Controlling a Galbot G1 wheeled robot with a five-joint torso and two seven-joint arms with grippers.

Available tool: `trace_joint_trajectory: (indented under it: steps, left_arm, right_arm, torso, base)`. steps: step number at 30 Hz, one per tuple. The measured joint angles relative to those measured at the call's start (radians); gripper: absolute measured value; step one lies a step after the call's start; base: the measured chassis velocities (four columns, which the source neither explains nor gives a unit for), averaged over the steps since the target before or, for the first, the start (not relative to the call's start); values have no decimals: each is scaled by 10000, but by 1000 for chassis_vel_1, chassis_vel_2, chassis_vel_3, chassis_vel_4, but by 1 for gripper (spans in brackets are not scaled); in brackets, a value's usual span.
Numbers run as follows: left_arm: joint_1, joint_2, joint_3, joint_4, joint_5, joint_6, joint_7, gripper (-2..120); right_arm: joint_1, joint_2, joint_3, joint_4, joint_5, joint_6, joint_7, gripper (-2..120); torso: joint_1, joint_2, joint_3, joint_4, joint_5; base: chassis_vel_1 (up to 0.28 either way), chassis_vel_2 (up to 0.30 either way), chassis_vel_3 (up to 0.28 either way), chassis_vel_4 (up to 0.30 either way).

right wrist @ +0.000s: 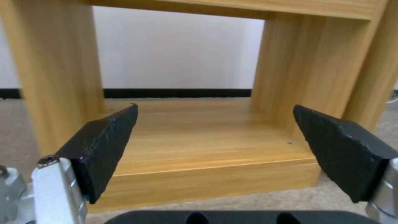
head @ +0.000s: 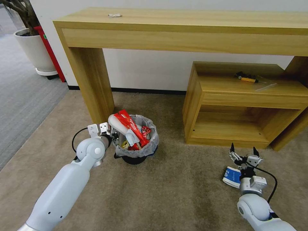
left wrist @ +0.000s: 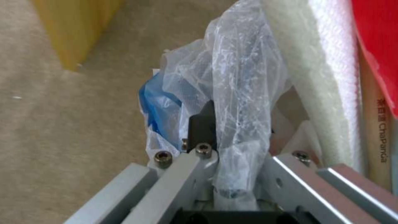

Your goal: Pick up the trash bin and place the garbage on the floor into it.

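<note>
The trash bin (head: 136, 150), black and lined with a crinkled white bag (left wrist: 236, 71), stands on the beige floor (head: 179, 192) by the table leg. It is stuffed with garbage: a white slipper (head: 119, 126) (left wrist: 319, 77), red wrappers (head: 130, 125) and a wooden stick (left wrist: 375, 124). My left gripper (head: 114, 137) (left wrist: 232, 127) is shut on the bin's left rim, pinching the bag; one black finger (left wrist: 202, 119) shows. My right gripper (head: 243, 149) (right wrist: 224, 149) hangs open just beyond a blue-white carton (head: 231, 176) lying on the carpet, and faces the low shelf.
A long wooden table (head: 179, 29) spans the back, one leg (head: 93, 86) just behind the bin. A low wooden shelf unit (head: 243, 106) (right wrist: 199, 137) stands ahead of the right gripper. A white plant pot (head: 35, 51), a red box (head: 51, 54) and grey carpet (head: 25, 96) lie far left.
</note>
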State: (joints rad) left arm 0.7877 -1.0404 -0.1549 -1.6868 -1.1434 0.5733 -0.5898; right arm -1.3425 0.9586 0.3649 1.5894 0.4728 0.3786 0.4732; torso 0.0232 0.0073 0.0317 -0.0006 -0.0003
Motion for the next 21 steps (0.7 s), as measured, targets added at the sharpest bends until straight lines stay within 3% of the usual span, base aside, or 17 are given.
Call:
trace_joint_trajectory:
  steps: [13, 21]
  left_arm:
    - [182, -100, 21, -140, 37, 5, -32, 0]
    - [362, -102, 25, -185, 110, 9, -90, 0]
  right_arm:
    - [-86, 74, -114, -145, 138, 294, -149, 97]
    - [-118, -98, -989, -252, 2637, -265, -931, 100]
  torso:
    - [0, 0, 1, -7, 2]
    - [-1, 0, -1, 7, -2]
  base:
    - [-231, -253, 225, 222]
    - [24, 19, -15, -19]
